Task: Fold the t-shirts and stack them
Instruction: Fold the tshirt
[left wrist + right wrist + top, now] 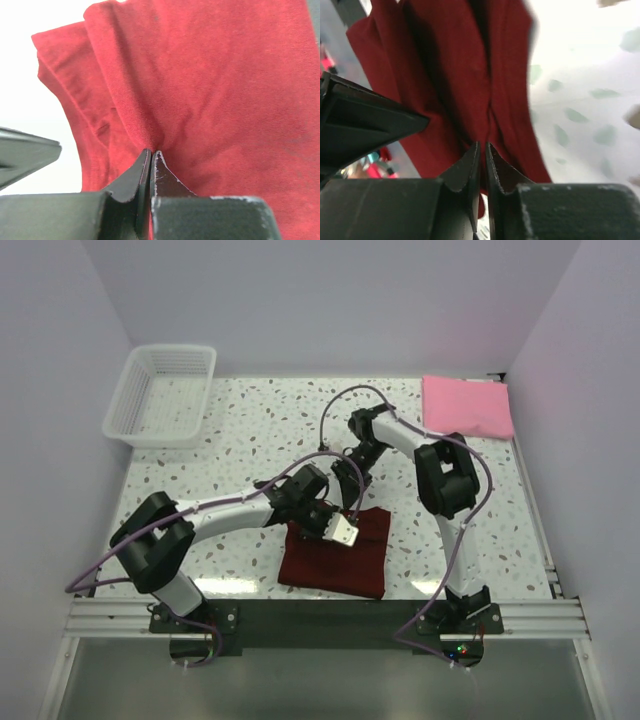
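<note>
A dark red t-shirt [338,565] lies folded into a rough square near the table's front edge. My left gripper [337,536] reaches in from the left over the shirt's far edge. In the left wrist view it [151,151] is shut on a pinch of the red cloth [225,90]. My right gripper [352,510] comes down from behind near the middle of the shirt's far edge. Its jaws [483,145] are nearly together with a fold of the red cloth [455,75] caught between them. A pink t-shirt [467,406] rests as a neat folded rectangle at the far right corner.
A white mesh basket [160,395] stands at the far left corner of the speckled table [250,430]. White walls close in the table on three sides. A metal rail [330,618] with both arm bases runs along the near edge.
</note>
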Robot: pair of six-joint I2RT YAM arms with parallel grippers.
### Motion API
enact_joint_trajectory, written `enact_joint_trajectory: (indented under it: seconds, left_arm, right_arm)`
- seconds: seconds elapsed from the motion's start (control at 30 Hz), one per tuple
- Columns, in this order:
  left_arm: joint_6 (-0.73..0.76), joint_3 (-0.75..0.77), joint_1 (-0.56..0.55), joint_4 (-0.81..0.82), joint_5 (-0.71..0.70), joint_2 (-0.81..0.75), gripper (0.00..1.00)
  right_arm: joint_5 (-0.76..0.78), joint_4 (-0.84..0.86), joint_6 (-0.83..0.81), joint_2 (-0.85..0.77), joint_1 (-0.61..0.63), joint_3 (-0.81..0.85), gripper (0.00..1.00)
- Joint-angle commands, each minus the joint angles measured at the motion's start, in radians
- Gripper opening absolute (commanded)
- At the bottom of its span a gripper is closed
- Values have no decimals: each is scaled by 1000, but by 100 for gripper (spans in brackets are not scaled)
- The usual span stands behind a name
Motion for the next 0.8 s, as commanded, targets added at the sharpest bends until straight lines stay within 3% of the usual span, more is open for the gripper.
enact_joint_trajectory:
  seconds: [0.0,0.2,0.33,0.77]
  left_arm:
    - [23,-17,-5,85,-26,-48,0]
    - [42,-61,-17,168,-70,-99,0]
    - [68,-109,-23,231,-110,-140,0]
    - [154,-104,-14,391,-142,-153,0]
  right_arm:
    - [-25,-170,-144,84,41,48,11]
    - [-50,-293,-184,310,41,247,2]
    - [-53,-315,-203,401,37,288,0]
    - [-36,-282,-246,424,37,226,0]
